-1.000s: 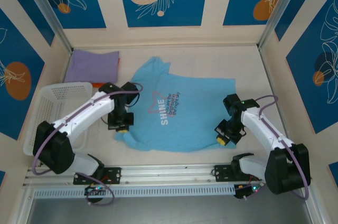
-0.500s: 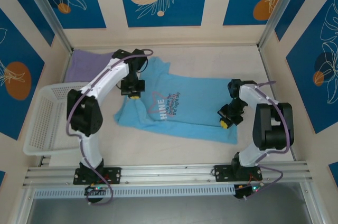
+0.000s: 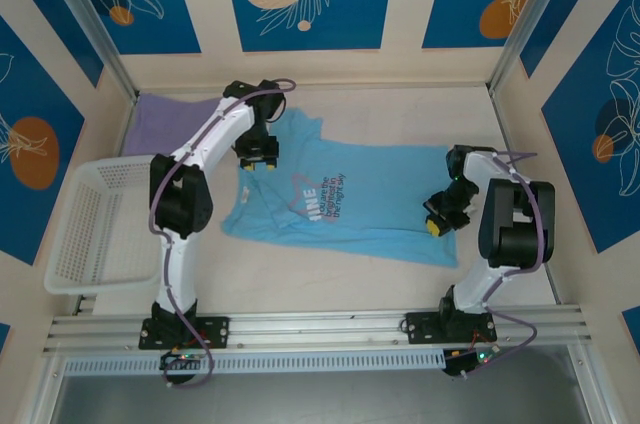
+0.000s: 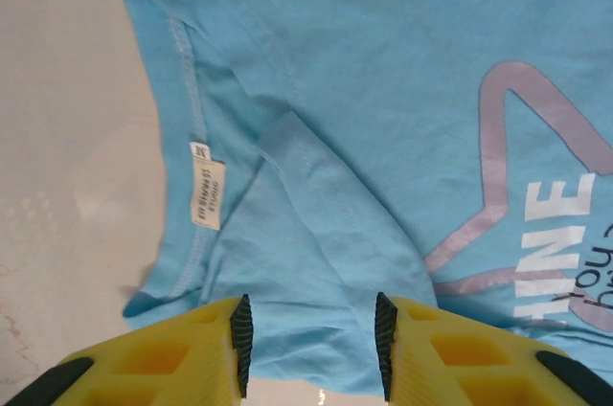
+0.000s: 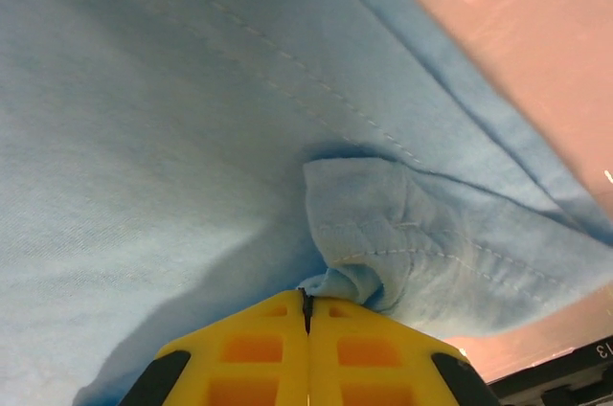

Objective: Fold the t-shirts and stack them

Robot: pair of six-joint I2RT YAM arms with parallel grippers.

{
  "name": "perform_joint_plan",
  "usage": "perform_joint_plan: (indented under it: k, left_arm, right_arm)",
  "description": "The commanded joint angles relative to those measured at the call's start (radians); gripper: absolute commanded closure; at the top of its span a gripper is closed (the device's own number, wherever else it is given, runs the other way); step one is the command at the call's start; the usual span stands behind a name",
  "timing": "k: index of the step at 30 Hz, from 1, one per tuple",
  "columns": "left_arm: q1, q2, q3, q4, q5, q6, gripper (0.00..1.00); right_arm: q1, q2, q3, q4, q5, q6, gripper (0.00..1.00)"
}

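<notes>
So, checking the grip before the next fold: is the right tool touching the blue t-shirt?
Touching. The right wrist view shows the right tool shut on a bunched bit of hem of the blue t-shirt.

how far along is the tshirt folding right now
Early to midway. Done: the lavender t-shirt looks folded at the far left corner. In hand: the blue t-shirt lies spread on the table, the right gripper shut on a bunched bit of its edge, the left gripper open over the collar end. Left: fold the blue one and stack it with the lavender one.
</notes>
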Motion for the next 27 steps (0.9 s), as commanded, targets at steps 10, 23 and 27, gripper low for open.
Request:
perform_joint_plan:
  k: [10, 23, 27]
  left_arm:
    - [0.007, -0.458, -0.703, 0.310, 0.162, -0.038, 0.57]
    - [0.016, -0.503, -1.062, 0.441, 0.186, -0.098, 0.22]
    - [0.017, -0.481, -1.061, 0.485, 0.185, -0.088, 0.20]
  right_arm:
    - [-0.035, -0.237, -0.059, -0.087, 0.108, 0.128, 0.97]
    - [0.001, -0.009, 0.098, -0.072, 0.295, 0.131, 0.50]
    - [-0.003, -0.109, 0.041, -0.048, 0.257, 0.087, 0.37]
